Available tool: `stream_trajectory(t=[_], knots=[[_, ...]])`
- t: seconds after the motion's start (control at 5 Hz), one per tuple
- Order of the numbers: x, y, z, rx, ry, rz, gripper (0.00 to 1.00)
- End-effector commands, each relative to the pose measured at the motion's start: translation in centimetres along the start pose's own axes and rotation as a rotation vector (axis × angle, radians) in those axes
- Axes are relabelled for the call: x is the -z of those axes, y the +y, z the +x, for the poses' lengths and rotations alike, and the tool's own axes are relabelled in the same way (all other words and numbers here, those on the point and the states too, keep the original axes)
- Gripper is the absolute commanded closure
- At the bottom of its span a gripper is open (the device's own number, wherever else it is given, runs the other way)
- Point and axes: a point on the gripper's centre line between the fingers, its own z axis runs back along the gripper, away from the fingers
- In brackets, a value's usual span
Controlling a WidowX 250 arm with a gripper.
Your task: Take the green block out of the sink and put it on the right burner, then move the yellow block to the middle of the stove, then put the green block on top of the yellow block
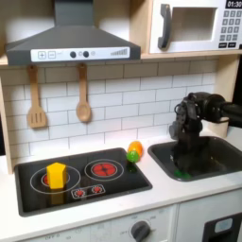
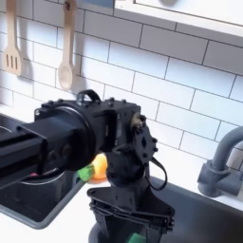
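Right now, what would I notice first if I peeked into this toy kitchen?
Probably the big black robot arm with its claw reaching down into the sink at the first exterior view's right. Next, the yellow block standing on the stove's left burner, and the round toy at the stove's back right corner.

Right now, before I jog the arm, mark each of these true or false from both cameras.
1. The small yellow block stands on the first exterior view's left red ring burner. True.
2. The gripper hangs over the flat black stove. False: it reaches down into the dark grey sink.
3. The right burner already holds a block. False: it is bare.
4. A round orange-yellow-green toy sits at the stove's back corner. True.
5. A bit of the bright-green block shows at the gripper's tip in the second exterior view. True.
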Motion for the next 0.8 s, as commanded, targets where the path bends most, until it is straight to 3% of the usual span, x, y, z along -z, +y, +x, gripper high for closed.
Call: stream_trajectory(t=[0.0, 0.4, 0.6], knots=[[1.57, 0.4, -0.21, -0.015, 0.067, 0.057, 0.0], [2.17, 0.73, 0.0, -0.038, 0.078, 0.067, 0.0], [1.3, 0.75, 0.59, -0.053, 0.029, 0.083, 0.0]])
